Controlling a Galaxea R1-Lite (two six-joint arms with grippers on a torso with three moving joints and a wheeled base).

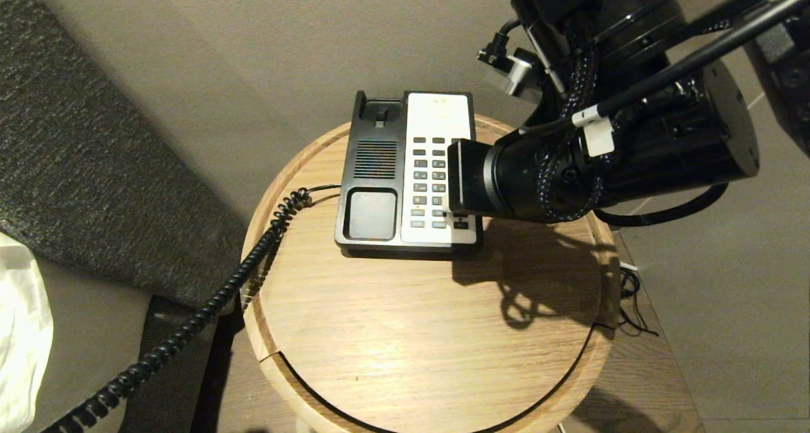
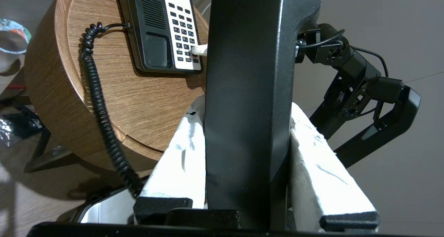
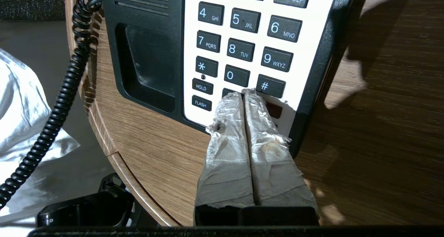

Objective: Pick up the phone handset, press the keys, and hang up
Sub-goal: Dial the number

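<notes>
Handset (image 2: 248,91) is sitting clamped between the padded fingers (image 2: 182,160) of my left pincer (image 2: 242,154), lifted off the cradle (image 1: 372,214), out beside the round tabletop (image 1: 411,332); coiled cord (image 1: 209,306) is trailing over the rim; my right pincer (image 3: 244,94), tips pressed together, is resting on the keys (image 1: 429,183) in the bottom rows of the phone base (image 1: 408,173); risks I am weighing: paired tips bridging two buttons at once; sideways push sliding the base; cord tugging the phone if the left arm drifts; handset slipping in its grip.
</notes>
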